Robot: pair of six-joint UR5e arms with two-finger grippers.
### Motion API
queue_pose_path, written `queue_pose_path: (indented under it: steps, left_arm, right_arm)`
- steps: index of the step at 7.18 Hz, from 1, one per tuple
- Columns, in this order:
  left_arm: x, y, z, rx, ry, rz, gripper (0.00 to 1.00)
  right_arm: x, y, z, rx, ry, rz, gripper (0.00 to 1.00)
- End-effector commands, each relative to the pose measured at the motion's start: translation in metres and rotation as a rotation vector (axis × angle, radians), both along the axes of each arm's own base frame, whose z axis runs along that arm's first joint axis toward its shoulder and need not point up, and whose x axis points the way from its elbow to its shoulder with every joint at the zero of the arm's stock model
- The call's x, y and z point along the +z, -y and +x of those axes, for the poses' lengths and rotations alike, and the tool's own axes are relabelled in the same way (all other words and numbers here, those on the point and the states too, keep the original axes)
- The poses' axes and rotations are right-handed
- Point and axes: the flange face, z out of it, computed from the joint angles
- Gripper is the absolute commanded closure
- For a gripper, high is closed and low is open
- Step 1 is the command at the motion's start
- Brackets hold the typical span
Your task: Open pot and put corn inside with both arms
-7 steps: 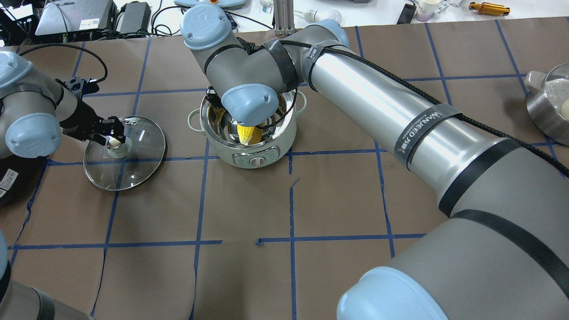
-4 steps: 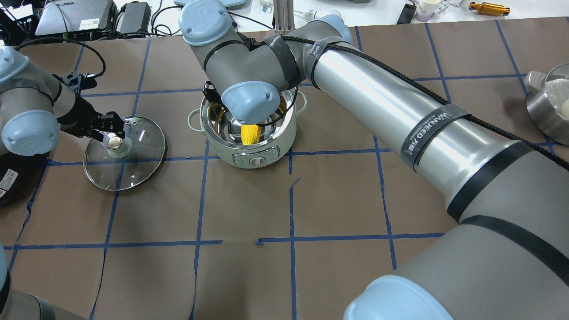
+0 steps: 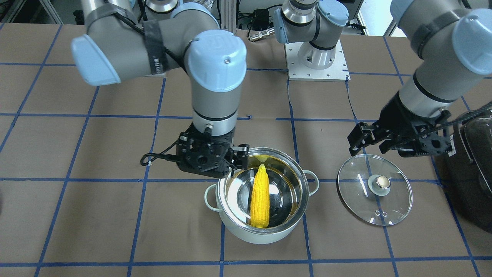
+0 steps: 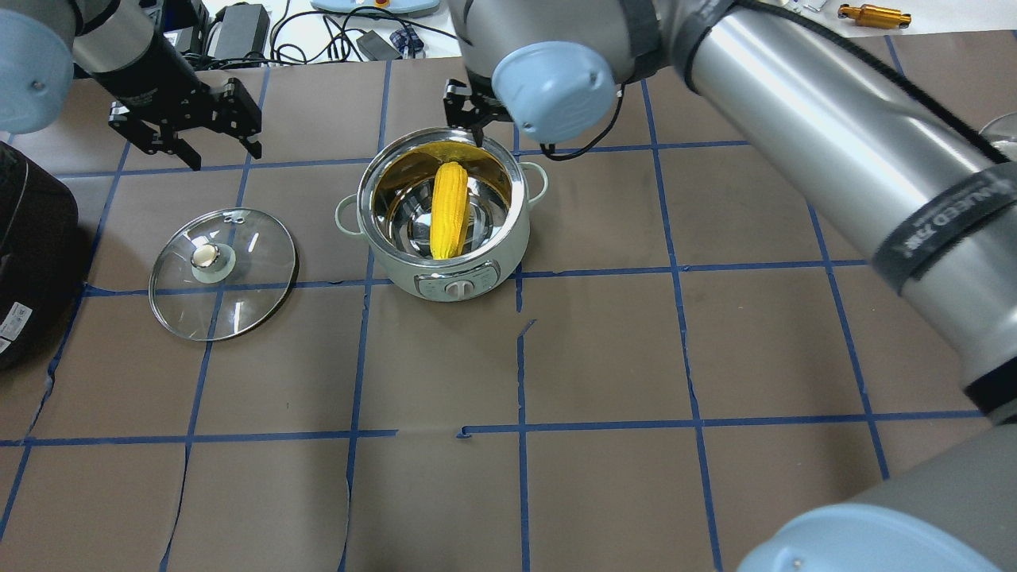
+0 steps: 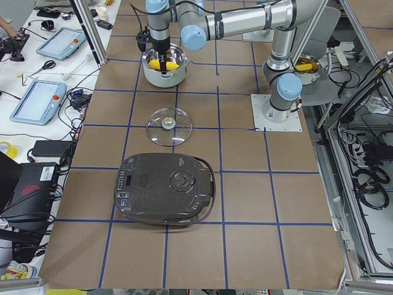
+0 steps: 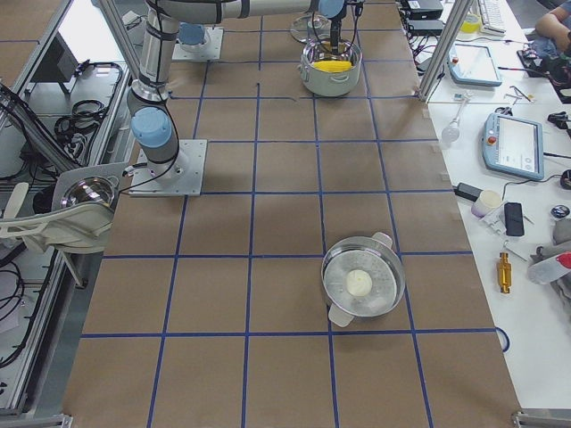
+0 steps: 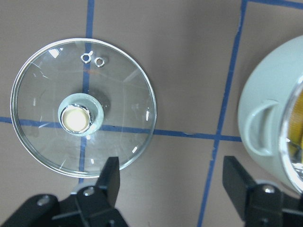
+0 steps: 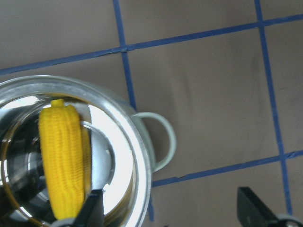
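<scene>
The corn (image 4: pixel 449 208) lies inside the pot (image 3: pixel 246 234), stretched across the shiny steel interior with its tapered tip toward the robot's side, and nothing grips it. The pot stands open on the table (image 4: pixel 604 357). Its glass lid (image 4: pixel 238 294) lies flat and knob-up on the table on the robot's left, near the pot but apart from it. The right gripper (image 8: pixel 169 194) hangs above the pot close to its rim, with its fingers (image 8: pixel 92 205) spread wide and empty. The left gripper (image 7: pixel 171 165) hangs above the table clear of the lid, its fingers (image 7: pixel 111 177) likewise spread apart and holding nothing. Further to the robot's left, a large black appliance (image 4: pixel 32 238) sits on the table.
</scene>
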Motion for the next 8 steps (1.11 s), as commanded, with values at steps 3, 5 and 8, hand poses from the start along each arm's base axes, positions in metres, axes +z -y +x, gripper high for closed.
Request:
queue_pose_path:
  steps: [3,5,8]
  left_arm:
    - [0.069,-0.06,-0.103,-0.113,0.064,-0.077,0.12]
    - [0.083,-0.084,-0.098,-0.109,0.07,-0.053,0.08]
    - [0.097,-0.084,-0.067,-0.044,0.054,-0.078,0.0]
  right_arm:
    - [0.047,-0.022,-0.157,0.032,0.0,0.086,0.0]
    - [0.076,-0.055,-0.171,0.03,-0.002,0.136,0.0]
    - [0.1,-0.07,-0.191,0.016,0.075,0.126,0.0]
